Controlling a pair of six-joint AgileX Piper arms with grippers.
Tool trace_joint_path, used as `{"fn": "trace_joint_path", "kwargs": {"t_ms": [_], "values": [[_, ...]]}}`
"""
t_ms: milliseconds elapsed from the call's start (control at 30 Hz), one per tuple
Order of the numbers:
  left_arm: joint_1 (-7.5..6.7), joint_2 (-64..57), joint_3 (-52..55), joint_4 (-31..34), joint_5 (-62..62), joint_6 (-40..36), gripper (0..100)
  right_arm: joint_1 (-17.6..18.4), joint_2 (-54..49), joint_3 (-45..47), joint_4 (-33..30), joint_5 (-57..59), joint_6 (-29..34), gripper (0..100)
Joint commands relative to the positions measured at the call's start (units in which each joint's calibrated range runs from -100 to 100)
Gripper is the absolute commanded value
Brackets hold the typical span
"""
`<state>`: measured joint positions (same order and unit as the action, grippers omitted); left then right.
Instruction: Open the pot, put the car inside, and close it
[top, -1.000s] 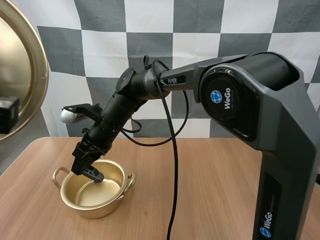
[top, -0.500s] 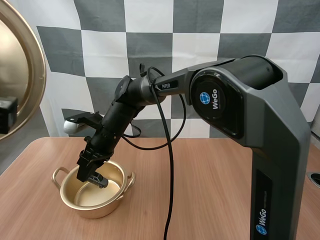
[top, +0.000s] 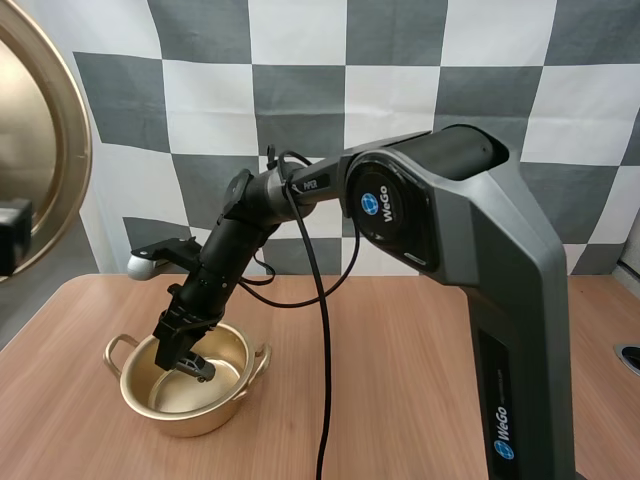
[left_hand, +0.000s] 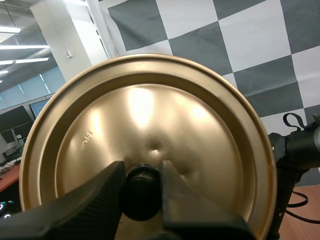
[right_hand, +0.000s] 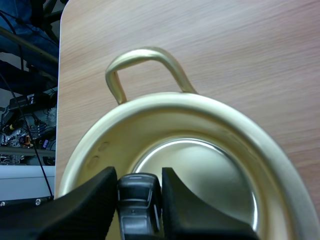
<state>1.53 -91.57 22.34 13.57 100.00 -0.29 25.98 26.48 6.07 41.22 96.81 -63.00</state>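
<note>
1. The pot (top: 190, 415) is stood open on the surface (top: 400, 380).
2. The car (right_hand: 138, 200) is pinched between the fingers of the right tool (right_hand: 140, 174) and is held inside the pot, seemingly just clear of its bottom.
3. The lid (left_hand: 150, 115) is held by its knob (left_hand: 141, 195), which is clamped in the left tool (left_hand: 142, 169), well above the pot and off to its left.

The right arm (top: 470, 230) bears "WeGo" twice and, seemingly, "PiPER".
</note>
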Motion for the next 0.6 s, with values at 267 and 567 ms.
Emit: {"fn": "trace_joint_path", "kwargs": {"t_ms": [267,567], "values": [[0.04,0.0,0.0,0.0,0.0,0.0,0,0.0,3.4,-3.0,-1.2,0.1,0.0,0],[0.04,0.0,0.0,0.0,0.0,0.0,0,0.0,3.6,-3.0,-1.0,-5.5,6.3,0]]}}
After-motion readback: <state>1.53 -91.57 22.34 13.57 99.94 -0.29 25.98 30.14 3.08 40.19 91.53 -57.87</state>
